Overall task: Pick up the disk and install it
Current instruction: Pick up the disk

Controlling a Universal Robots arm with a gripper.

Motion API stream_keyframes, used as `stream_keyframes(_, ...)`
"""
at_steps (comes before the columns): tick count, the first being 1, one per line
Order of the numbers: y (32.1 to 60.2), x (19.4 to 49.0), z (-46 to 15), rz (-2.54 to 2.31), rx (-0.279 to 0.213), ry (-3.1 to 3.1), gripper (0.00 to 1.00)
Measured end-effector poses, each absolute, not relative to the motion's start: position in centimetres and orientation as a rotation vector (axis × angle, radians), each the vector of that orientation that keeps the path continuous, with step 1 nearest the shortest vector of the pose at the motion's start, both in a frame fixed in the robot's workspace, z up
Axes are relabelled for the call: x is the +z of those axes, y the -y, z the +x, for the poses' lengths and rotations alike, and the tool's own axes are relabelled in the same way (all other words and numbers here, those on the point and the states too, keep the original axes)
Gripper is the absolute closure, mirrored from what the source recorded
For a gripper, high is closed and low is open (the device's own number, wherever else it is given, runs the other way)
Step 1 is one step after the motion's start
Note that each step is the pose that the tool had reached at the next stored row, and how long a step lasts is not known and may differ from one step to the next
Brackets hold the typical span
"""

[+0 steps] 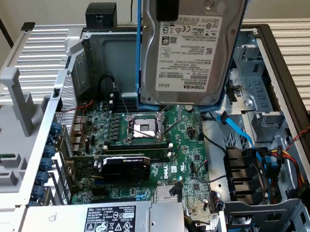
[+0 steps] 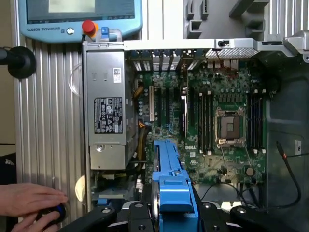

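Silver-grey disk (image 1: 186, 53) in blue carrier, upright, aloft over the motherboard (image 1: 185, 168)

The gripper (image 2: 174, 215) hangs raised, seemingly clamped on the disk (image 1: 187, 42).

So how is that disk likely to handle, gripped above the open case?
The disk looks like a rigid metal slab, so it probably won't flex and likely feels dense for its size. Its smooth faces could slip in the gripper. The blue carrier is thin plastic, so it may bend if it catches the case.
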State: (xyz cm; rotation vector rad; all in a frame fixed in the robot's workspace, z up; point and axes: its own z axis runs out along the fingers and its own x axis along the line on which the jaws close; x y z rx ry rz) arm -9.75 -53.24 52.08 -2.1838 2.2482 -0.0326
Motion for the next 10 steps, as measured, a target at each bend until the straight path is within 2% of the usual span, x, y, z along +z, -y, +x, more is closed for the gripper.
stream_keyframes(10,55.2,52.3,-8.3,-2.181,-0.040,-2.245,0.63)
